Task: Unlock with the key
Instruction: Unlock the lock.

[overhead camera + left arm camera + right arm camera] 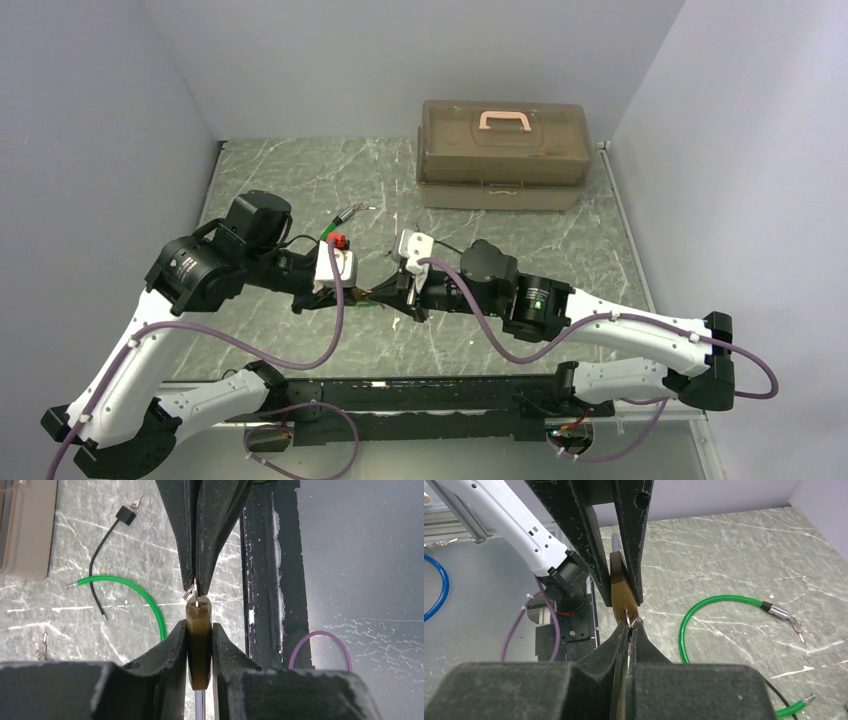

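My left gripper is shut on the brass padlock, gripping its body from both sides, keyhole end pointing away; the silver shackle runs back between the fingers. My right gripper is shut on the tiny silver key, whose tip sits at the keyhole in the padlock's end face. A small key ring shows at the right fingertips. In the top view both grippers, left and right, meet tip to tip above the table's middle; the padlock barely shows between them.
A green cable with small keys at its metal end lies on the marble table beside the grippers. A black cable lock with keys in its square head lies further off. A brown toolbox stands at the back. A black rail runs along the near edge.
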`<control>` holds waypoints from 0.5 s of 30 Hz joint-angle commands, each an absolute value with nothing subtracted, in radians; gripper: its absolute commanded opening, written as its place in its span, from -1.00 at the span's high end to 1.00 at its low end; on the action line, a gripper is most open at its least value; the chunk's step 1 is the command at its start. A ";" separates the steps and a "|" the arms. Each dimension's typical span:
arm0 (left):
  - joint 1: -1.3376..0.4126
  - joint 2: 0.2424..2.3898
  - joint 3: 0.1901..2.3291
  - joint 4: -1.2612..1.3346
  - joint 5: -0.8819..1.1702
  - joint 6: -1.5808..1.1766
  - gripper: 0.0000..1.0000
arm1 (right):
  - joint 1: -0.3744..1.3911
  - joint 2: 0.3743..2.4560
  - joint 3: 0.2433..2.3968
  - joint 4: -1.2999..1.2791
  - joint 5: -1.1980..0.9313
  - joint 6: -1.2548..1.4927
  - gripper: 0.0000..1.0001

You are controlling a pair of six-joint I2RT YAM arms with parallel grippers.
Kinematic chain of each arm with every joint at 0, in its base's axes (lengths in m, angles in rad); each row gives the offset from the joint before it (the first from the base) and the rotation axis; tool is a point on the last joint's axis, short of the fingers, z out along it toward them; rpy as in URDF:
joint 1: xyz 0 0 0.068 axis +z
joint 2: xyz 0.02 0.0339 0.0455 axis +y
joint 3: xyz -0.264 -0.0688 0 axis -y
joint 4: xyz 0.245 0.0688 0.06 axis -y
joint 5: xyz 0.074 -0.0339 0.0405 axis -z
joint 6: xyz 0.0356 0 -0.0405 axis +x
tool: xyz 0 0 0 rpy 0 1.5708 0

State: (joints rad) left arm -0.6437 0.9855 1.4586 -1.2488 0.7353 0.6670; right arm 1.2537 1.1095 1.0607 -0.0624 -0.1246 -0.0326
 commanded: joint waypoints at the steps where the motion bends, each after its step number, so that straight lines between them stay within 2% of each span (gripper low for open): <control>1: -0.646 0.984 1.527 -1.165 0.807 0.652 1.00 | 1.244 1.175 1.140 -0.006 -0.185 -0.002 1.00; 5: -0.648 0.991 1.538 -1.164 0.779 0.670 1.00 | 1.223 1.222 1.176 -0.010 -0.207 0.092 1.00; 15: -0.711 0.994 1.573 -1.084 0.539 0.791 1.00 | 1.118 1.242 1.171 0.036 -0.189 0.399 1.00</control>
State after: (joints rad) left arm -0.6743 1.0054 1.5063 -1.2839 0.5232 0.7231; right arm 1.1515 1.2251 1.1454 -0.0822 -0.1997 0.2199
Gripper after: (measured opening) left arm 0.225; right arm 0.018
